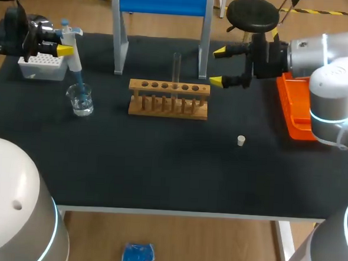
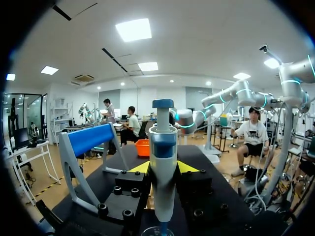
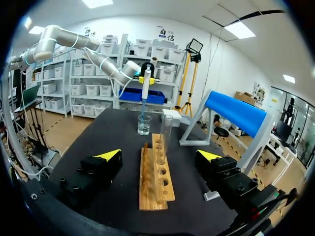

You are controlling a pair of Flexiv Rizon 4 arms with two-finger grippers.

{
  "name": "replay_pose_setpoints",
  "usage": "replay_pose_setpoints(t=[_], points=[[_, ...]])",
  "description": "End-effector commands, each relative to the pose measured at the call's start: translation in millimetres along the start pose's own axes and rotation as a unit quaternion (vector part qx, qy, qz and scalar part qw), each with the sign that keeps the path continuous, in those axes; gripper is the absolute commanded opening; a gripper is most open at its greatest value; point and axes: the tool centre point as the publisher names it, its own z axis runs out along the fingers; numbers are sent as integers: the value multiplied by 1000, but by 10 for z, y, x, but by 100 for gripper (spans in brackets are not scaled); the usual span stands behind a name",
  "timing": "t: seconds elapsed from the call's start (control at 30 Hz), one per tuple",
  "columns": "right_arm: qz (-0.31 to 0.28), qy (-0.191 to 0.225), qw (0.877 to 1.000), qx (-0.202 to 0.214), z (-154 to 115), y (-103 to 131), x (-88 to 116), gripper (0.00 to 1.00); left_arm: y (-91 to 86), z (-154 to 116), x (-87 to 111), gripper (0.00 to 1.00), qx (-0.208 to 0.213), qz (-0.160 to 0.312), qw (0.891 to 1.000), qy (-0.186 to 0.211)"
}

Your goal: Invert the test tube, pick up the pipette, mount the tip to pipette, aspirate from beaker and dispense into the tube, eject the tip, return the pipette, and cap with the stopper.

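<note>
My left gripper [image 1: 62,42] is shut on the white and blue pipette [image 1: 72,47], held upright at the far left. The pipette's blue tip [image 1: 80,84] reaches down into the glass beaker [image 1: 81,99]. In the left wrist view the pipette [image 2: 163,162] stands between the yellow fingertips [image 2: 141,167]. A clear test tube [image 1: 176,68] stands upright in the wooden rack [image 1: 169,99]. My right gripper [image 1: 220,66] hangs open to the right of the rack; in its own view the right gripper [image 3: 162,156] faces the rack [image 3: 155,174] and tube [image 3: 165,135]. A small white stopper [image 1: 241,140] lies on the mat.
A white tip box [image 1: 42,67] sits behind the beaker at the far left. A blue-topped stand [image 1: 161,23] rises behind the rack. An orange tray [image 1: 296,108] lies at the right edge under my right arm. The black mat's [image 1: 160,165] front half is bare.
</note>
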Motion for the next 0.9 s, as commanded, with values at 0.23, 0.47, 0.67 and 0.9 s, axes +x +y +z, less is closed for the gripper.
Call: replay_pose_setpoints(t=[0.23,0.47,0.67,0.9], points=[[-5,5,1000,-3,10,38,5,100,-7,-7,-4,0,-1,0,1000,1],[-12,7,1000,-2,-24,103,30,100,-7,-7,-4,0,-1,0,1000,1],[-17,13,1000,2,-30,124,67,100,-7,-7,-4,0,-1,0,1000,1],[-16,16,1000,3,-25,125,78,100,-7,-7,-4,0,-1,0,1000,1]])
